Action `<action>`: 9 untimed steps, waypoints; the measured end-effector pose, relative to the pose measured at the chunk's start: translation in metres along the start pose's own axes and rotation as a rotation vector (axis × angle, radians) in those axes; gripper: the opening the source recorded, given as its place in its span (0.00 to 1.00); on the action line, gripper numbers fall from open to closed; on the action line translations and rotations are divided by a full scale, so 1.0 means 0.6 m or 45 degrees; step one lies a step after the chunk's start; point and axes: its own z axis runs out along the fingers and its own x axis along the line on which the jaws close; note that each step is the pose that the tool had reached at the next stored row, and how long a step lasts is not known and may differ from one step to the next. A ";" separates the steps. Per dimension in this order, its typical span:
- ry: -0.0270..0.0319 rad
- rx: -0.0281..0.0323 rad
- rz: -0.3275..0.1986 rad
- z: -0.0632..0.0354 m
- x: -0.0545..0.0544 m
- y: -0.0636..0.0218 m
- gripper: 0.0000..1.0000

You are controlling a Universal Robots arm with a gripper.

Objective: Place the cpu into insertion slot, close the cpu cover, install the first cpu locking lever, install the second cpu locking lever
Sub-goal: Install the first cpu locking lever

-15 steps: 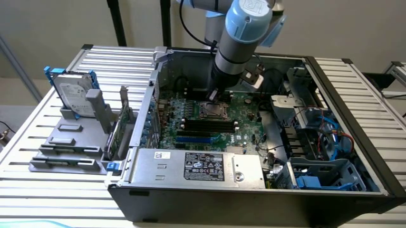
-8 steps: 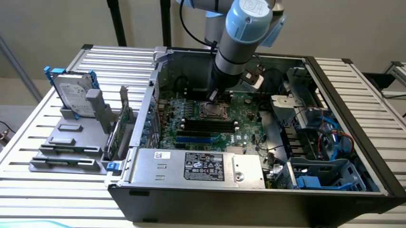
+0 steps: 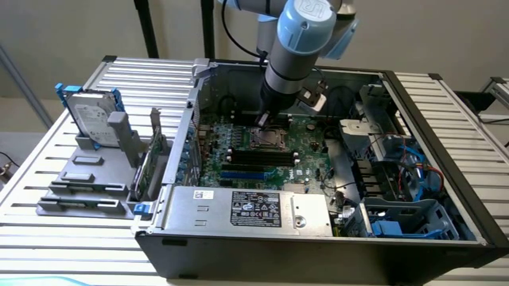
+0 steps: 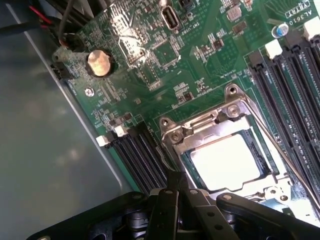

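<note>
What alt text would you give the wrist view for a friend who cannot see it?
The pale square cpu lies framed by the silver cpu cover on a green motherboard. The black gripper, shut, hangs close to the cover's edge, beside long black memory slots.

The tool is down at the insertion slot inside the open computer case.
</note>
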 end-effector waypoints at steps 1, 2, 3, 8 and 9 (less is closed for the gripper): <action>0.0009 0.0007 0.000 0.000 -0.001 -0.002 0.11; 0.0015 0.0011 0.000 -0.001 -0.001 -0.003 0.11; 0.0019 0.0014 0.000 -0.001 -0.001 -0.003 0.11; 0.0014 0.0014 0.000 -0.001 0.001 -0.005 0.11; 0.0016 0.0015 0.000 -0.001 0.002 -0.005 0.11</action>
